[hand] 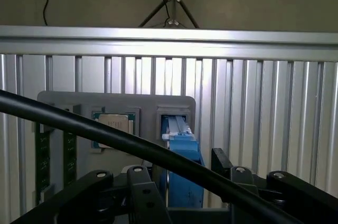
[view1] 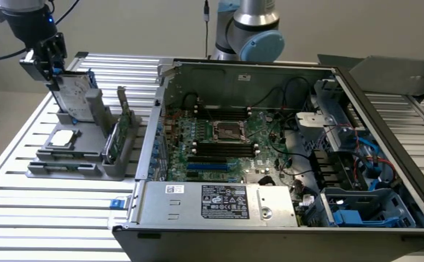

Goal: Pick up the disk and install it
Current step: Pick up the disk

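Disk point(view1: 77, 98) is standing on edge in the grey holder point(view1: 66, 169) on the slatted table point(view1: 22, 218), off to the exterior view's left of the open computer case point(view1: 241, 76). The gripper point(view1: 54, 75) sits right at the drive's upper end with its jaws spread wide, one on each side, so nothing's clamped. In the wrist view, the blue side rail point(hand: 182, 160) sits between the black fingers point(hand: 219, 161), with a visible gap on one side. A little square chip point(view1: 63, 138) lies flat in the same holder, and a green card point(view1: 122, 128) stands in a slot nearer the case.
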`<state>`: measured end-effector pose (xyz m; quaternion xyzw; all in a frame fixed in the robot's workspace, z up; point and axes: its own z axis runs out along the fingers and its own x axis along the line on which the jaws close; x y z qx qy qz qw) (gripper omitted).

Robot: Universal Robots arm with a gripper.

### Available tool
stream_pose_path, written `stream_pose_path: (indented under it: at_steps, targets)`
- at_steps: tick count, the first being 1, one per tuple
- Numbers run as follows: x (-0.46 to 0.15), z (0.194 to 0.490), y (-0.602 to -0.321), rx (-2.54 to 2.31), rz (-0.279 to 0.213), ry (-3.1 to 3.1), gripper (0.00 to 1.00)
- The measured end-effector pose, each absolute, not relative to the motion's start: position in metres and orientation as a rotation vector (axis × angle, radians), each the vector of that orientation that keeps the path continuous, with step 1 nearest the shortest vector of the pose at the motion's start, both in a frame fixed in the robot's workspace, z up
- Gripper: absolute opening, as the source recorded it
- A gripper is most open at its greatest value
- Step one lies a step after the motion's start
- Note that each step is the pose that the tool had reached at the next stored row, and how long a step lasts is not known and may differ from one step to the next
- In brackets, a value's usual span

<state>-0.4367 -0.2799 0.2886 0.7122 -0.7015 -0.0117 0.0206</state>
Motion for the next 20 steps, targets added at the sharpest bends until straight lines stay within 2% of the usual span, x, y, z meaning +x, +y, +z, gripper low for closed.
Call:
stream_pose_path:
  at_steps: [5, 7, 8, 14, 16, 17, 20]
  targets:
    - [-0.4366, 0.2883, -0.2799, 2.209, -0.036, -2.176, 0.54]
    - [-0.4366, 0.2883, -0.2799, 2.209, -0.036, -2.176, 0.52]
    - [-0.4367, 0.2884, -0.2798, 2.209, -0.036, -2.176, 0.45]
    - [-0.4366, 0.2884, -0.2799, 2.209, -0.036, -2.176, 0.45]
    - [-0.4367, 0.2884, -0.2799, 2.209, -0.036, -2.176, 0.43]
    - [-0.4366, 0.2884, -0.2799, 2.209, -0.036, -2.176, 0.36]
    - [-0.4366, 0.2884, -0.2799, 2.209, -0.036, -2.176, 0.36]
